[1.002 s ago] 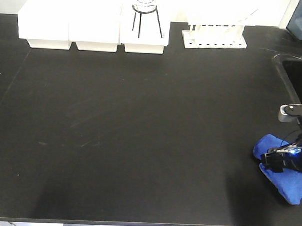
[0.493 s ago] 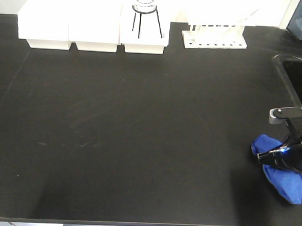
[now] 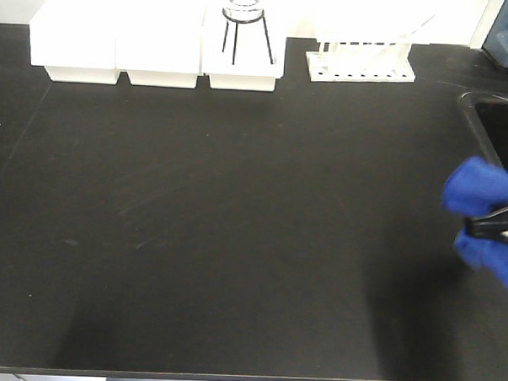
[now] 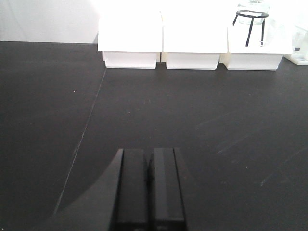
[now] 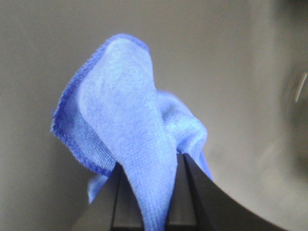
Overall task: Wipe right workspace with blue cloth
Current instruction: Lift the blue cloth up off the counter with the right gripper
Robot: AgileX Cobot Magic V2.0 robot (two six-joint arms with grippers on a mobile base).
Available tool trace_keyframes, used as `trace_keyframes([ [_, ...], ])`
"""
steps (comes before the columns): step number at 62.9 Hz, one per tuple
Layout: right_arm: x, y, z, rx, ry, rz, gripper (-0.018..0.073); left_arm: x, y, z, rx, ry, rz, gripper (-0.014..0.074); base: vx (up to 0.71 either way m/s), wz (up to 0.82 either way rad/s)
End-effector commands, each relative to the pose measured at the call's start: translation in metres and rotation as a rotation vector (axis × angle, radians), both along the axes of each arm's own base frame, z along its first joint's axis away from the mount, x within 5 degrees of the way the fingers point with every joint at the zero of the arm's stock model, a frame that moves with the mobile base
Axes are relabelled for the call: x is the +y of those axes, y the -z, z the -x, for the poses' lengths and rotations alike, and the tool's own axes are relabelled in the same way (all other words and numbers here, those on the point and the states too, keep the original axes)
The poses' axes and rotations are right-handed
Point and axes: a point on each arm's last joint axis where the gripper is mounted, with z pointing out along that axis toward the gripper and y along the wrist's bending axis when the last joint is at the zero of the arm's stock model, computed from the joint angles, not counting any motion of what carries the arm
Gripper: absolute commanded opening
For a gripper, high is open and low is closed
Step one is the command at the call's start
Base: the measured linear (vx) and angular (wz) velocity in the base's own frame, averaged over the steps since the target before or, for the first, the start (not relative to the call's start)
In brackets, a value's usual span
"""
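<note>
Surface: a black matte countertop point(image 3: 235, 240) is seen, flat and slightly dusty. Faint pale scuffs are scratched across the middle, and a thin straight seam is run down the left side.
Right gripper point(image 5: 150, 166): clamped on the cloth. Two dark, flat-sided fingers are pressed in from either side, so a fold of fabric is pinched between them.
Blue cloth point(image 3: 482, 188): held bunched up in the right gripper at the far right edge of the front view, just in front of the sink's near corner. A soft, nubby weave is shown up close, with a stitched hem run along a rounded flap that's stood up above the fingers. A second lump is hung below them. Whether the counter is being touched can't be told.
Sink point(image 3: 481, 97): a black basin with a rounded raised rim, set into the counter at the right edge.
Left gripper point(image 4: 149, 192): closed up with nothing in it. Its two blocky black fingers are laid flush together and pointed across bare counter toward the bins, well apart from the cloth.
White bins point(image 3: 75, 43): three boxy, smooth plastic ones, lined up side by side along the back wall.
Tripod point(image 3: 246, 34): a thin black wire ring stand, seen at the rightmost bin, with something clear and glassy sat on the ring.
Rack point(image 3: 360, 67): a white tube rack with a row of small holes, placed just right of the bins.
</note>
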Motion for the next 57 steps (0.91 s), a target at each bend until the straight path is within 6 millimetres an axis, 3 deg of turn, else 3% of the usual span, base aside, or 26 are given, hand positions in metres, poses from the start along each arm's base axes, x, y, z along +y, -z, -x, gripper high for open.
trace_keyframes([
  [1,0.003,-0.040,0.018,-0.229,-0.037,0.007,-0.0007,-0.001,0.002,-0.001,-0.063,0.014,0.009,-0.0006,0.00,0.00],
  [14,0.011,-0.073,0.081,-0.501,-0.102,-0.020,-0.0007,-0.001,0.002,-0.001,-0.063,0.014,0.009,-0.0006,0.00,0.00],
  [19,0.013,-0.071,0.104,-0.578,-0.120,-0.029,-0.0006,-0.001,0.002,-0.001,-0.063,0.014,0.009,-0.0006,0.00,0.00],
  [27,0.015,-0.047,0.129,-0.649,-0.119,-0.056,-0.0004,-0.001,0.002,-0.001,-0.063,0.014,0.009,-0.0006,0.00,0.00],
  [39,0.009,-0.006,0.126,-0.743,-0.063,-0.023,-0.0004,-0.001,0.002,-0.001,-0.063,0.014,0.009,-0.0006,0.00,0.00],
  [57,0.003,0.004,0.115,-0.823,-0.001,-0.004,0.0000,-0.001,0.002,-0.001,-0.063,0.014,0.009,-0.0006,0.00,0.00],
])
